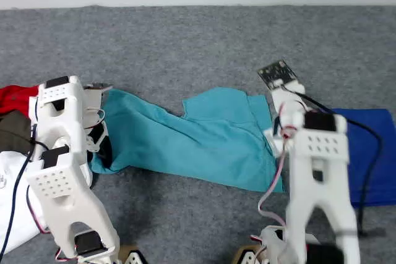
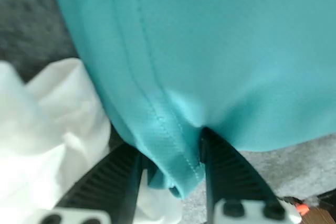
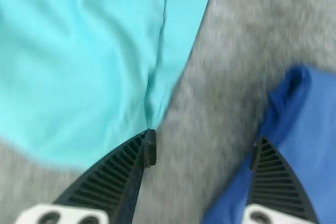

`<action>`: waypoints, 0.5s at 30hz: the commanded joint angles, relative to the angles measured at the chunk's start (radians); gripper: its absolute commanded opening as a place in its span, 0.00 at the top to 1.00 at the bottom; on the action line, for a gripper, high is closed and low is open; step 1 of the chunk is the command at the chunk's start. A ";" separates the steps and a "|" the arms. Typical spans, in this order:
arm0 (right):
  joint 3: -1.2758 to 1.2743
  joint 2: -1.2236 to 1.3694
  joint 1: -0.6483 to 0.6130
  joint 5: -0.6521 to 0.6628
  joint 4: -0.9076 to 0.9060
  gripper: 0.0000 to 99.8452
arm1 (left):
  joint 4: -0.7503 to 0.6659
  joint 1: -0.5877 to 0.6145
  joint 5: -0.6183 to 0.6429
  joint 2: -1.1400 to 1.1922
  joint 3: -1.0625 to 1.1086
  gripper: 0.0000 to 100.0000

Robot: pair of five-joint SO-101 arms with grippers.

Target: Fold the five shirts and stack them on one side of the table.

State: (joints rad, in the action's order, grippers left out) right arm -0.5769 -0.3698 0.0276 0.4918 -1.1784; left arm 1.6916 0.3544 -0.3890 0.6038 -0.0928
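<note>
Teal shirt (image 1: 210, 143) lies folded in half mid-desk (image 1: 204, 47). Left gripper (image 2: 170, 153) is opening around its hem, beside the white shirt (image 2: 47, 129). Right gripper (image 3: 202, 148) has its jaws wide apart, between the teal shirt's other edge and the blue shirt (image 1: 371, 153).

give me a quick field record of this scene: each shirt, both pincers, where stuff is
surface: grey table
teal shirt: folded in half lengthwise, mid-table
left pincer: opening around the teal shirt's hem, next to the white shirt
right pincer: open, over bare table between the teal shirt and the blue shirt
blue shirt: lying flat on the high view's right
heap on the high view's left: white shirt, red shirt, dark shirt, all crumpled
</note>
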 commanded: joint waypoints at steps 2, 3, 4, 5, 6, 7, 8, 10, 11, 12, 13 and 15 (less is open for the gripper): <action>0.209 0.303 -0.093 -0.107 0.143 0.77 | -0.003 0.011 -0.009 -0.048 -0.044 0.85; 0.282 0.375 -0.114 -0.124 0.139 0.80 | -0.003 0.011 -0.009 -0.044 -0.042 0.85; 0.345 0.440 -0.133 -0.138 0.137 0.83 | -0.003 0.012 -0.009 -0.044 -0.041 0.85; 0.407 0.498 -0.150 -0.144 0.130 0.85 | -0.003 0.012 -0.009 -0.044 -0.041 0.85; 0.460 0.556 -0.162 -0.146 0.119 0.85 | -0.003 0.012 -0.009 -0.046 -0.041 0.85; 0.514 0.608 -0.170 -0.146 0.108 0.85 | -0.003 0.012 -0.009 -0.048 -0.041 0.85; 0.563 0.661 -0.173 -0.146 0.097 0.85 | -0.003 0.012 -0.009 -0.049 -0.041 0.85; 0.652 0.756 -0.171 -0.147 0.074 0.83 | -0.003 0.012 -0.009 -0.044 -0.041 0.85; 0.690 0.796 -0.170 -0.146 0.067 0.83 | -0.003 0.012 -0.009 -0.043 -0.041 0.85; 0.730 0.831 -0.166 -0.146 0.054 0.83 | -0.003 0.012 -0.009 -0.043 -0.041 0.85; 0.764 0.862 -0.166 -0.146 0.045 0.83 | -0.003 0.012 -0.009 -0.043 -0.041 0.85; 0.818 0.912 -0.170 -0.146 0.039 0.83 | -0.003 0.012 -0.009 -0.043 -0.041 0.85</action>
State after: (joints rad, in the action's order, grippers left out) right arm 0.1350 0.5063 -0.1320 0.3567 -1.1231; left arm 1.6824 0.3544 -0.3890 0.6038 -0.1051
